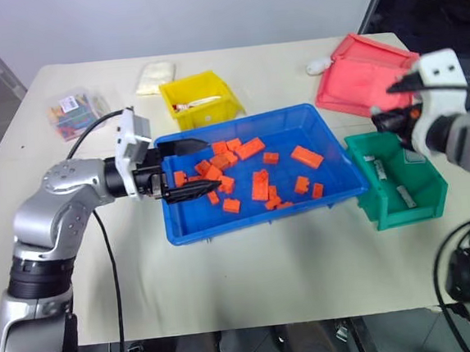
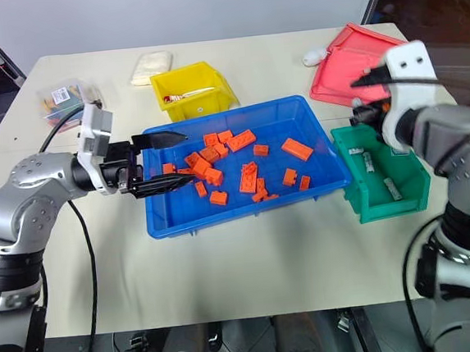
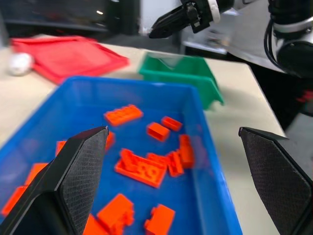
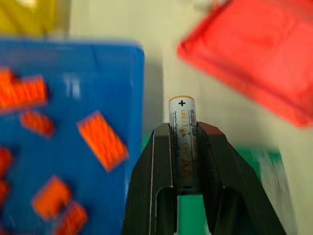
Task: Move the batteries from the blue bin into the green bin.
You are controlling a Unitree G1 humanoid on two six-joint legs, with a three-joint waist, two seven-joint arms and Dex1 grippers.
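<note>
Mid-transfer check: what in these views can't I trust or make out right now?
- Any batteries left in the blue bin: none made out among the orange bricks, which could hide one; the left gripper covers a corner.
- Count of batteries in the green bin: too small in the head views; the right arm overlaps the bin.
- Lower end of the held battery: hidden between the right gripper fingers.

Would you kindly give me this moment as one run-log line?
right tool: shut on battery, above green bin | left tool: open over blue bin | green bin: holds batteries | blue bin: orange bricks
</note>
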